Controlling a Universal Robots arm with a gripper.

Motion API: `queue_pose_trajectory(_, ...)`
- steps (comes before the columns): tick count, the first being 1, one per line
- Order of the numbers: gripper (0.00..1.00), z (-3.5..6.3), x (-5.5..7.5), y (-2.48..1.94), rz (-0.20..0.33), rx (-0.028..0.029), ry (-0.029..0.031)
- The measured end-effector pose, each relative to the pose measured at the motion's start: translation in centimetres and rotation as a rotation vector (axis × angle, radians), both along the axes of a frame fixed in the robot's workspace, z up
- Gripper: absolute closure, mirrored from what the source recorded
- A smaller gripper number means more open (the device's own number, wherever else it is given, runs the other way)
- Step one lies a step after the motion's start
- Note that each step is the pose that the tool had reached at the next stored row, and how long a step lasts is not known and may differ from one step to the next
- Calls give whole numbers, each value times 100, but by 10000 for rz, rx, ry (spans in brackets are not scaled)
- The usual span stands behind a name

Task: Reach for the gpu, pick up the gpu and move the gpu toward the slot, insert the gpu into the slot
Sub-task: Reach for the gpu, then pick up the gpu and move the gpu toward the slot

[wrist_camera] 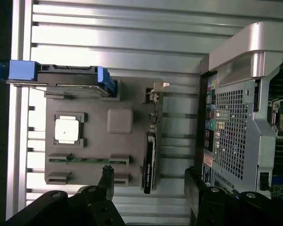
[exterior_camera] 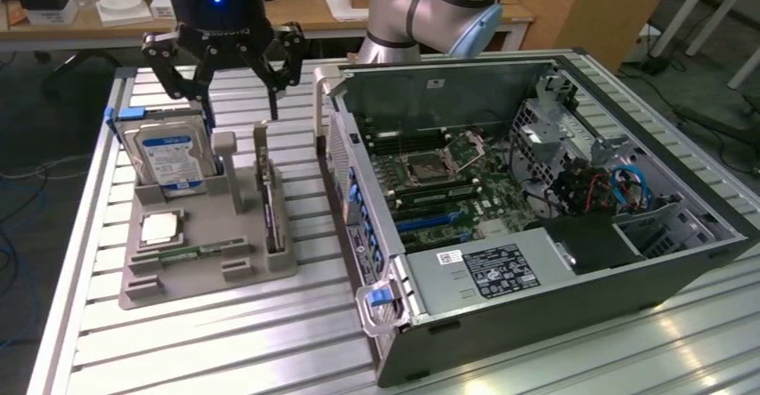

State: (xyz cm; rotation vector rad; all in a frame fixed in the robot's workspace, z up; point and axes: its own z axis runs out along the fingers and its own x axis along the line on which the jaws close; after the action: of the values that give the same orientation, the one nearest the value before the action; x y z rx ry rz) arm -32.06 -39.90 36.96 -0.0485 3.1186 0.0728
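Hard drive (exterior_camera: 173,155) upright in gray holder (exterior_camera: 178,293) at the exterior view's left, chip (exterior_camera: 160,229) near it; gpu (exterior_camera: 272,208) on edge in same holder, untouched; gripper (exterior_camera: 240,115) above, spread wide, empty; open computer case (exterior_camera: 594,288) at the exterior view's right

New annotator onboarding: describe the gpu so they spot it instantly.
Beside the open computer case, on the exterior view's left, sits a grey parts holder. The gpu stands on edge along the holder's side nearest the case. Unlike the blue-labelled hard drive and square CPU chip, it's a thin dark card with a silver bracket.
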Motion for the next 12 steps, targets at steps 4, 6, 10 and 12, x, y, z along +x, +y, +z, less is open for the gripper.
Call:
queue_pose_trajectory(4,29,-72,0,-6,0,13,0)
queue_pose_trajectory(6,29,-109,0,-11,1,17,0)
queue_pose_trajectory(10,29,-177,0,-23,0,29,1)
queue_pose_trajectory(12,29,-207,2,-30,0,35,-1)
